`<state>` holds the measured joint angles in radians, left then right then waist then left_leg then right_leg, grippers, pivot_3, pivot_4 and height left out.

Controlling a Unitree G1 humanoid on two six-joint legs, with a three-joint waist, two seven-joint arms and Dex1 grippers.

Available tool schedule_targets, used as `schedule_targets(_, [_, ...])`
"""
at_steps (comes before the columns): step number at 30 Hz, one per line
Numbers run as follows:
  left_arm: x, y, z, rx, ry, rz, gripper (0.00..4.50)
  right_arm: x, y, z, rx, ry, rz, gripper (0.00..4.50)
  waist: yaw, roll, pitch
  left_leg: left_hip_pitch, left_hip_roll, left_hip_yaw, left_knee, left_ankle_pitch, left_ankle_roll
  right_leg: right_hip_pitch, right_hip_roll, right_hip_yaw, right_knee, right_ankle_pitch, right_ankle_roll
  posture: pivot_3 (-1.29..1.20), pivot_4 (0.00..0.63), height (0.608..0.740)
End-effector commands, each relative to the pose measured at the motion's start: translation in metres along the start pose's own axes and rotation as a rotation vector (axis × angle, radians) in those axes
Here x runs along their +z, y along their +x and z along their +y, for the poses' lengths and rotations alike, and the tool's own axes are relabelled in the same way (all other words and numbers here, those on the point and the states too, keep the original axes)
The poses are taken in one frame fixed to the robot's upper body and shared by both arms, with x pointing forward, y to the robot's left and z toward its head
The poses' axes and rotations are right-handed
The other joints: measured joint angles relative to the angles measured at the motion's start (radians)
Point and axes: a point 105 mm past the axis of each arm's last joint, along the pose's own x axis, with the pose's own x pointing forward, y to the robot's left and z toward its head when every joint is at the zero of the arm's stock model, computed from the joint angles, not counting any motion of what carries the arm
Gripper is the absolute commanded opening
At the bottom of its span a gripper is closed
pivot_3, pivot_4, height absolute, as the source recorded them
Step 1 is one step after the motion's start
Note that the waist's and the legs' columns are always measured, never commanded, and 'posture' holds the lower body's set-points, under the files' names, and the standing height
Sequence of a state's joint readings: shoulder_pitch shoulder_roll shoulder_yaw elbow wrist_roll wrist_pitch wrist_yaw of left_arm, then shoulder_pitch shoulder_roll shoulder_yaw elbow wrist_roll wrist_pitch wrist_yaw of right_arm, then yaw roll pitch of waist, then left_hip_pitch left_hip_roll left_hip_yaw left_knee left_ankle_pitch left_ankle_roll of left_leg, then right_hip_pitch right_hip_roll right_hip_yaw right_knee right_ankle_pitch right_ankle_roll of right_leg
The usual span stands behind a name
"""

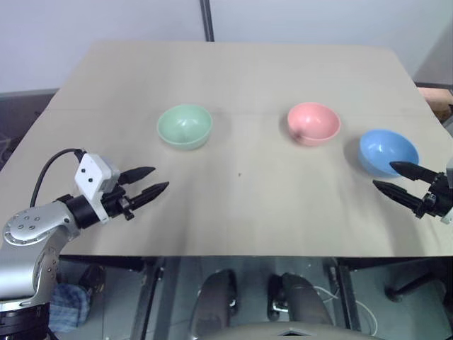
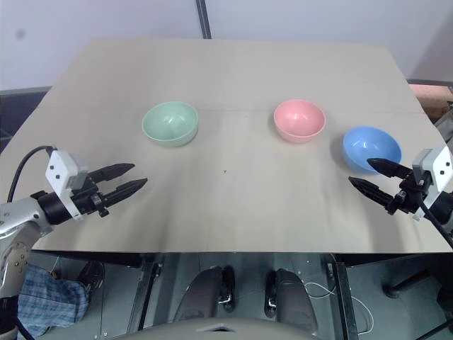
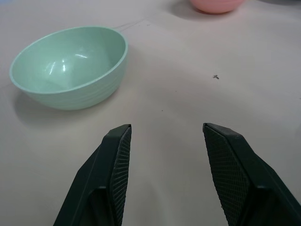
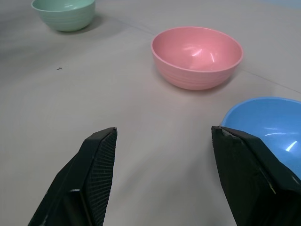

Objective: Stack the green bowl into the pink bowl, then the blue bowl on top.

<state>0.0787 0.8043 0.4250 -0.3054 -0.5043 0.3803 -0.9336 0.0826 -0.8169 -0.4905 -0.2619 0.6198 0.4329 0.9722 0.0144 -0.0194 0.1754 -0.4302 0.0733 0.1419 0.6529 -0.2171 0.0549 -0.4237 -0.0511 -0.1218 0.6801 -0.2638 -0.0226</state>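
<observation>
On the beige table (image 1: 233, 212), the green bowl (image 1: 185, 127), the pink bowl (image 1: 313, 123) and the blue bowl (image 1: 386, 151) sit apart in a row, each upright and empty. The left gripper (image 1: 147, 182) hovers near the green bowl, jaws spread and holding nothing. The right gripper (image 2: 370, 175), jaws also wide apart and empty, hovers just beside the blue bowl.

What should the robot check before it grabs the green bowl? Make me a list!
1. Green bowl upright, nothing inside: ok.
2. Pink bowl upright, with room for another bowl: ok.
3. Blue bowl standing apart from the pink one: ok.
4. Left gripper open, holding nothing: ok.
5. Left gripper around the green bowl's rim: not ok, it hangs short of the bowl.
6. Right gripper open and away from the pink bowl: ok, though it sits close to the blue bowl.
</observation>
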Motion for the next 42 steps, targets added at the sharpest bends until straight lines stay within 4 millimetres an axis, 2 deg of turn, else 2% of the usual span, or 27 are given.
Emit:
schedule_targets(1, [0.018,0.0,0.001,-0.003,0.06,-0.049,2.56,0.01,-0.003,-0.002,-0.017,-0.043,-0.026,3.5,0.0,0.0,0.0,0.0,0.0,0.0,0.0,0.0,0.0,0.0,0.0,0.0,0.0,0.0,0.0,0.0,0.15,0.74])
schedule_targets(35, [0.019,0.012,0.001,-0.04,0.031,-0.055,2.56,0.01,-0.004,0.001,-0.029,-0.058,-0.024,3.5,0.0,0.0,0.0,0.003,0.0,0.0,0.0,0.0,0.0,0.003,0.0,0.0,0.0,0.0,0.0,0.0,0.15,0.74])
schedule_targets(39, [0.019,0.012,0.001,-0.039,0.04,-0.055,2.56,0.015,0.0,-0.001,-0.041,-0.084,-0.039,3.5,0.0,0.0,0.0,0.003,0.0,0.0,0.0,0.0,0.0,0.003,0.0,0.0,0.0,0.0,0.0,0.0,0.15,0.74])
schedule_targets(42, [0.02,0.01,-0.002,-0.068,0.004,-0.067,2.56,0.022,0.013,-0.003,-0.047,-0.131,-0.033,3.5,-0.003,0.0,0.0,0.003,0.0,0.0,0.0,0.0,0.0,0.003,0.0,0.0,0.0,0.0,0.0,0.0,0.15,0.74])
